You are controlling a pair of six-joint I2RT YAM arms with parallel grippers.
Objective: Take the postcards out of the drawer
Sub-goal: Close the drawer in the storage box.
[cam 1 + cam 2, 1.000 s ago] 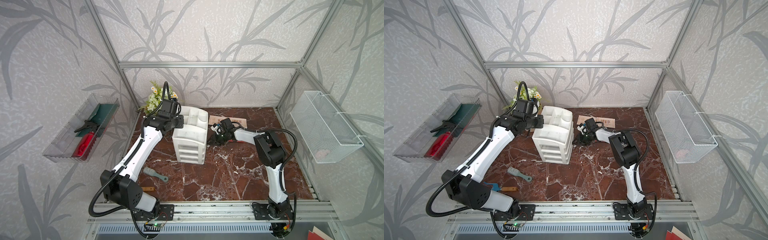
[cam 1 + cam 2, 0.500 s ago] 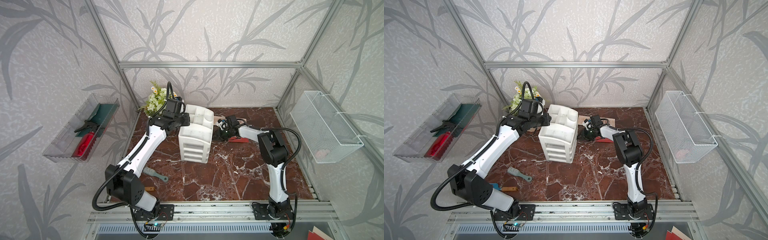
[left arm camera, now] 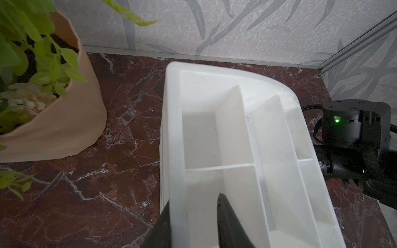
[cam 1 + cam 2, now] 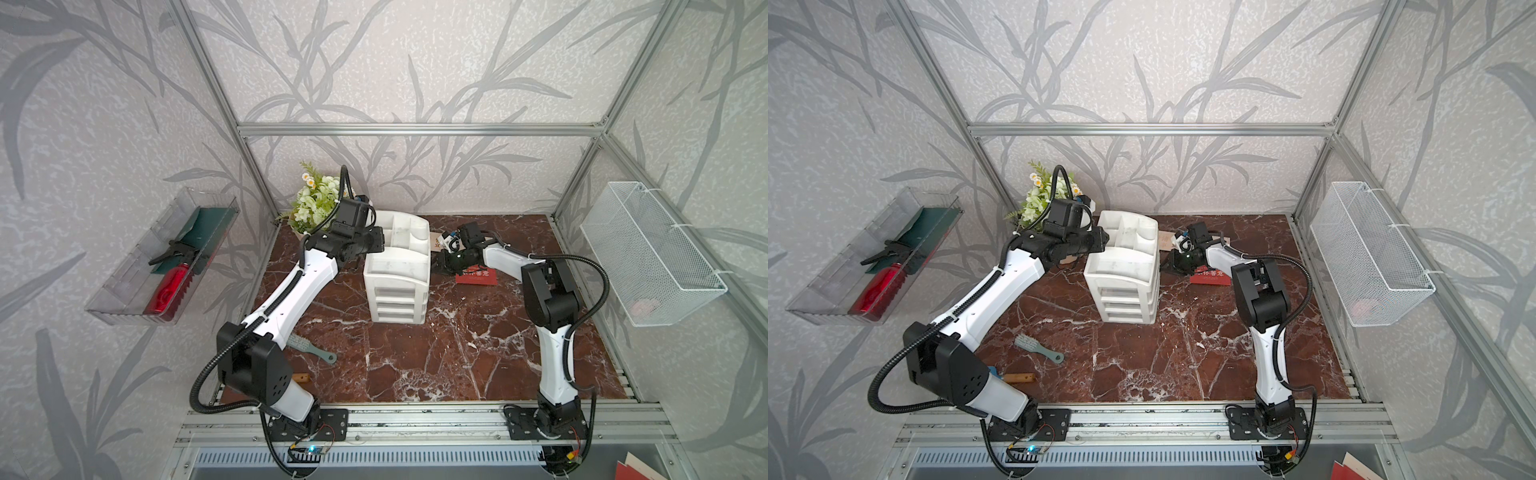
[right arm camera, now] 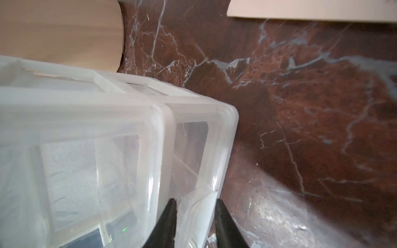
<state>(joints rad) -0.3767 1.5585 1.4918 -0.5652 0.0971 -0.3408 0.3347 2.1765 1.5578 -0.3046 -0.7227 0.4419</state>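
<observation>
The white drawer unit (image 4: pixel 397 270) stands mid-table, its three drawer fronts (image 4: pixel 398 299) closed in both top views. A red postcard (image 4: pixel 476 277) with gold print lies on the marble to its right. A cream postcard (image 4: pixel 436 242) lies behind it, mostly hidden by the right arm. My left gripper (image 3: pixel 194 198) is open astride the unit's top-tray wall (image 3: pixel 176 150). One finger is outside and the other stands inside the compartment, clear of the wall. My right gripper (image 5: pixel 196 200) is part open astride a translucent edge of the unit (image 5: pixel 193 150), low on its right side (image 4: pixel 436 266).
A peach flower pot (image 3: pixel 53 118) stands close to the unit's left at the back corner. A green brush (image 4: pixel 309 347) and a wooden-handled tool (image 4: pixel 301 378) lie at front left. On the walls hang a clear tray (image 4: pixel 124 291) holding a red bottle and a wire basket (image 4: pixel 648 253).
The drawer unit has shifted right and turned, most of it in the first half second. Both grippers moved with it. The left jaws have spread apart from the tray wall.
</observation>
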